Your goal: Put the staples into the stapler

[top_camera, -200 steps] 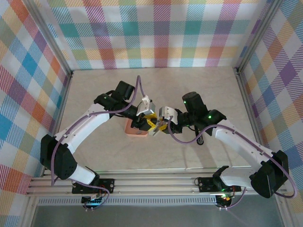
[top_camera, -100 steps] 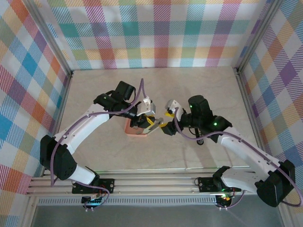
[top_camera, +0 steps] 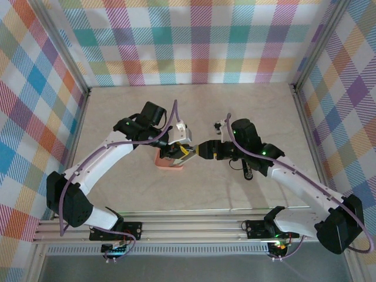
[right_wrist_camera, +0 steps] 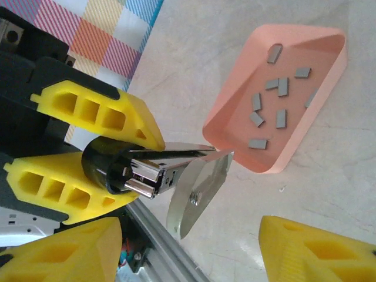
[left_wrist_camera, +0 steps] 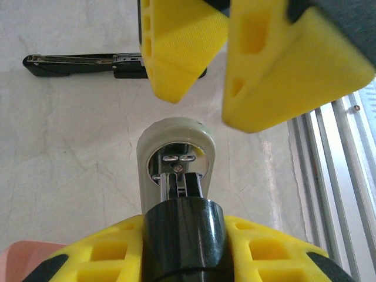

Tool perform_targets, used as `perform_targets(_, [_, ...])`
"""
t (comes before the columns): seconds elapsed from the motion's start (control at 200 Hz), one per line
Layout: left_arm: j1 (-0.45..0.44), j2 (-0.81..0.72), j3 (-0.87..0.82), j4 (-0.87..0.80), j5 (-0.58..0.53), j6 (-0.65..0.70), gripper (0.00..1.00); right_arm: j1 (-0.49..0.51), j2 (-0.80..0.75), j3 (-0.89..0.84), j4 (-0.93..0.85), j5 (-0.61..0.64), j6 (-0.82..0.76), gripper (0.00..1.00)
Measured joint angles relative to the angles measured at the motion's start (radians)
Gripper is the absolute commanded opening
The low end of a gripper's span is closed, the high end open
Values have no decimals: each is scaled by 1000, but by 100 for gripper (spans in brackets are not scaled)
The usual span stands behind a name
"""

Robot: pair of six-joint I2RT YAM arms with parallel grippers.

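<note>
The left gripper [top_camera: 178,154] is clenched on a stapler [right_wrist_camera: 157,171], its yellow fingers [right_wrist_camera: 101,110] pressing the black end from both sides. The stapler hangs above the bench [top_camera: 235,111] just beside the right end of a pink tray [right_wrist_camera: 231,116]. Its chrome channel points out from the fingers, and a grey plate [right_wrist_camera: 197,191] slants away below it. The staples [right_wrist_camera: 281,118], about nine small grey strips, lie scattered loose on the tray floor, well apart from the channel. The right gripper [top_camera: 205,150] faces the stapler's front with its fingers spread and nothing between them; in the left wrist view they sit close to the grey plate without touching it. Another black stapler [left_wrist_camera: 111,61] lies flat on the bench behind.
</note>
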Motion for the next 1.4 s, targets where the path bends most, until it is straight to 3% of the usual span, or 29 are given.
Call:
perform_targets(0.485, [0, -17, -19, 40, 14, -34, 0, -12, 74, -3, 31, -37, 102, 42])
perform_targets(0.645, [13, -19, -24, 64, 41, -65, 0, -89, 42, -110, 100, -60, 160, 38])
perform_targets(0.78, [36, -21, -25, 77, 77, -85, 0, -154, 50, -204, 104, -42, 201, 38])
perform_targets(1.4, [69, -66, -25, 113, 93, -207, 0, -155, 177, -242, 189, -8, 215, 43])
